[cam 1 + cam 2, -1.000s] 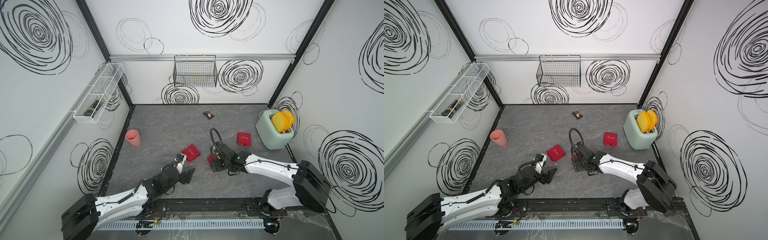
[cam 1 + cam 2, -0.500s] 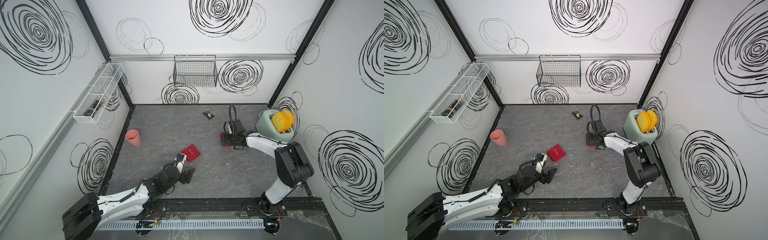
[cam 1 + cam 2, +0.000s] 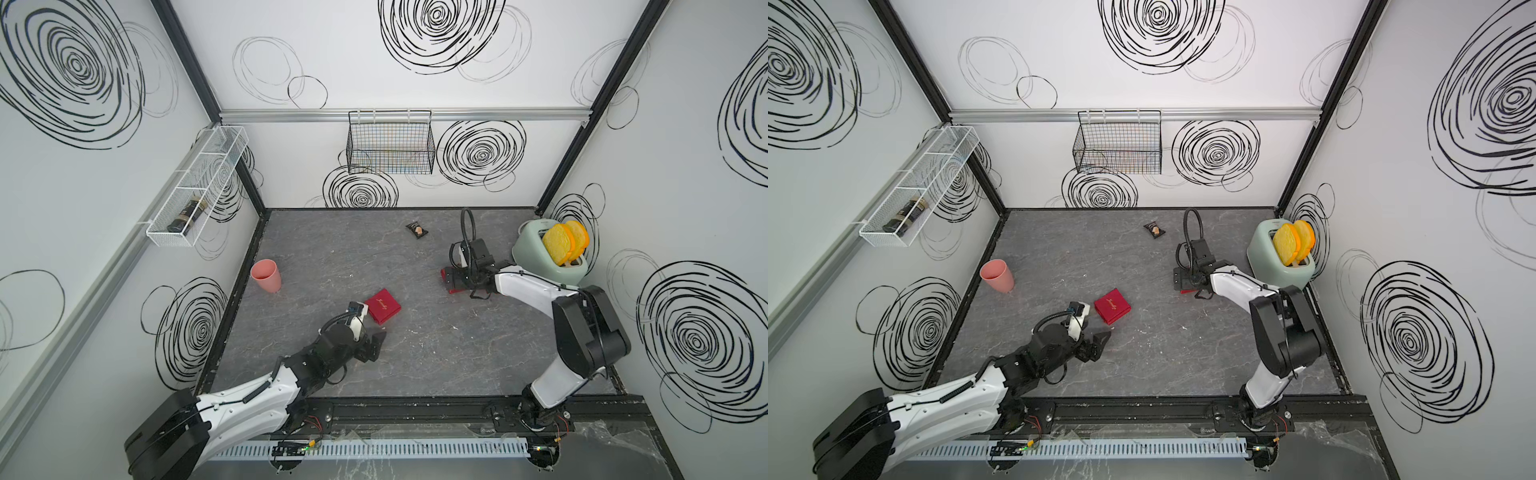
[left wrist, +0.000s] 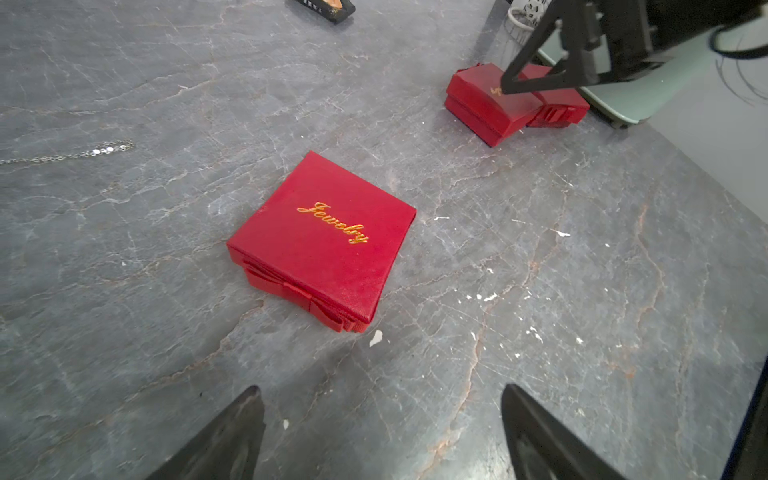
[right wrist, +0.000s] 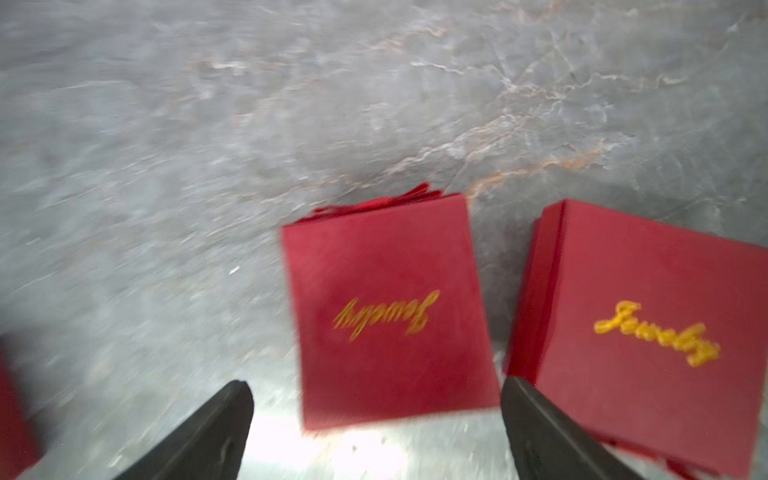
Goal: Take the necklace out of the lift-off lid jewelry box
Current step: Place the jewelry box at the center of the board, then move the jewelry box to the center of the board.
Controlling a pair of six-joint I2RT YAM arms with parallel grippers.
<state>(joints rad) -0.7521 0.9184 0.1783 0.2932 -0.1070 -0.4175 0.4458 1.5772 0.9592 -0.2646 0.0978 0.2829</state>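
Item: necklace (image 4: 68, 156), a very fine, pale silvery chain, drawn out in a thin line with glinting links at one end.
Location: lying bare on the grey counter (image 4: 540, 291), well apart from the closed red box (image 4: 322, 239).
Left pincer (image 4: 380, 397): spread wide, empty.
Right pincer (image 5: 376, 384): spread wide, empty, above two red boxes (image 5: 623, 291).

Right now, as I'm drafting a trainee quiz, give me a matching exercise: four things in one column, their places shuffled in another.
Things:
1 pink cup
2 necklace
3 dark bottle
4 toast slices

Places:
A in the mint toaster
B loose on the grey tabletop
C in the white wire shelf
D upright near the side wall

Pairs: 1-D; 2-B; 3-C; 4-A.
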